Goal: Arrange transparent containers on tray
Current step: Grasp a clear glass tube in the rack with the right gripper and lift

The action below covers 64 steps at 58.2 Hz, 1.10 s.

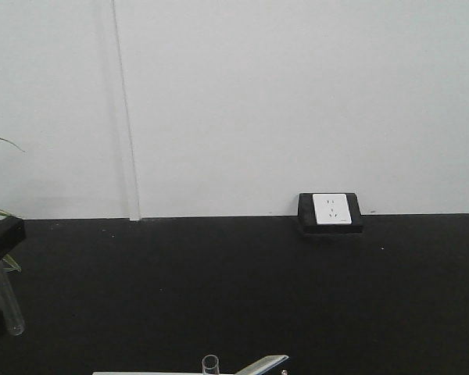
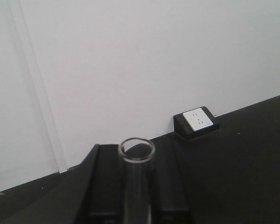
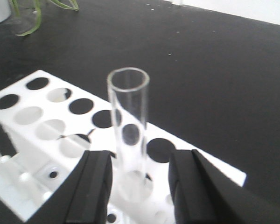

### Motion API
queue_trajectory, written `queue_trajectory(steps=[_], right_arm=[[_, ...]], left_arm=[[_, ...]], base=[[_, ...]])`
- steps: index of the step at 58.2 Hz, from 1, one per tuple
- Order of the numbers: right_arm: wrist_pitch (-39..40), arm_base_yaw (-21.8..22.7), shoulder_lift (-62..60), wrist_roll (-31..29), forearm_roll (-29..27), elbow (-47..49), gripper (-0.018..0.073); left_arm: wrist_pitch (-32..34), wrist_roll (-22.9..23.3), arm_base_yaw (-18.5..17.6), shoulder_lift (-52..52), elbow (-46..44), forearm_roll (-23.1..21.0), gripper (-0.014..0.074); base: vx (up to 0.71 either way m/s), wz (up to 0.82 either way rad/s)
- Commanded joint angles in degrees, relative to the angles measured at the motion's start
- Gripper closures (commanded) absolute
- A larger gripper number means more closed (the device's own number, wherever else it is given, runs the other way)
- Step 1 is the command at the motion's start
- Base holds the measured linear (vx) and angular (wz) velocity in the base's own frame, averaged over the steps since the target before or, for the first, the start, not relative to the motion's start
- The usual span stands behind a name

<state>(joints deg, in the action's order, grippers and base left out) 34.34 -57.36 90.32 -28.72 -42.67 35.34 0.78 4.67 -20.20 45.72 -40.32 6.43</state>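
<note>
Pinches glass tube (image 2: 137, 186) in left pincer (image 2: 135, 154); straddles second tube (image 3: 129, 116), upright in white rack (image 3: 210, 163), with right pincer (image 3: 141, 161) spread.

Clear tube (image 3: 129, 116) stands upright (tube in left pincer tilted).
</note>
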Motion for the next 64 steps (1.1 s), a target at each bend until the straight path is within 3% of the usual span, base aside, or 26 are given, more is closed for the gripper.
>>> queue_trajectory(steps=[1,64], right_arm=[[6.5,0.1,-1.0,0.4,2.5,1.9,0.0179],[10.3,0.2,5.2,1.8,2.6,7.2,0.0203]], left_arm=[[4.8,0.1,-0.3,-0.4,-2.0,-0.5,0.0514],[4.8,0.1,-0.3,-0.4,-2.0,-0.5,0.0514]], base=[[0.0,0.0],[0.0,0.0]])
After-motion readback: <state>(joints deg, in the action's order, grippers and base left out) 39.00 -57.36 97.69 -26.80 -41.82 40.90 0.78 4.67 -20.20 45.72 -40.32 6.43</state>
